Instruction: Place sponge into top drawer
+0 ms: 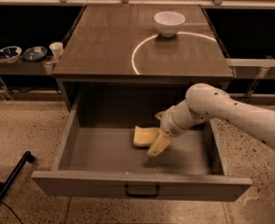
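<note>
Pale-yellow sponge is lying on the floor of the top drawer, the gripper hanging at its right end, jaws apart; release is apparently finishing, upward withdrawal coming next.

one camera only, set high in front of the cabinet and looking down and forward, over the open top drawer onto the tabletop behind. it stands fairly near: the drawer front runs along the lower edge, the white bowl near the top. the arm enters from the right, its gripper inside the drawer beside the sponge.
</note>
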`<state>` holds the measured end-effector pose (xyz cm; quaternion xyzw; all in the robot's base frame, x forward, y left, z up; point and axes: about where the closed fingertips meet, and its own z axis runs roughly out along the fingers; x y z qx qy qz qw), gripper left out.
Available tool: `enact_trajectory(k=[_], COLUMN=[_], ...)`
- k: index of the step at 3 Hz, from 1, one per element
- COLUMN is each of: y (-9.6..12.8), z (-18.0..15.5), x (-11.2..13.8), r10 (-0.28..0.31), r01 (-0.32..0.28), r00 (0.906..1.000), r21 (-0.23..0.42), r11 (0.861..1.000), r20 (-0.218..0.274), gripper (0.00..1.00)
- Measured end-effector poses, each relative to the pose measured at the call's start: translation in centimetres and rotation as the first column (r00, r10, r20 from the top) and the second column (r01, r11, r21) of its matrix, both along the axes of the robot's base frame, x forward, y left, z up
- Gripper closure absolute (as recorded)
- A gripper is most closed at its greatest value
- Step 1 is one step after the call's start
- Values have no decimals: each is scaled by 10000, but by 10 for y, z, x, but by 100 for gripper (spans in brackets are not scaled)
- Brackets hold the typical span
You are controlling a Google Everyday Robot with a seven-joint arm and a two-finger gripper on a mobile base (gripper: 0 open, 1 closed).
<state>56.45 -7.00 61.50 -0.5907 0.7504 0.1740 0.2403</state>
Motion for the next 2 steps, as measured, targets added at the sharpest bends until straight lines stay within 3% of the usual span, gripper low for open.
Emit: enact_trajectory(k=[1,2], y=[-4,-41], z=[3,26], x=[-1,-9], r10=[-43,-401], r01=[43,407], r00=[10000,9973], r21=[-9,-74], r11=[10000,9991], r20=[66,618], gripper=[0,0])
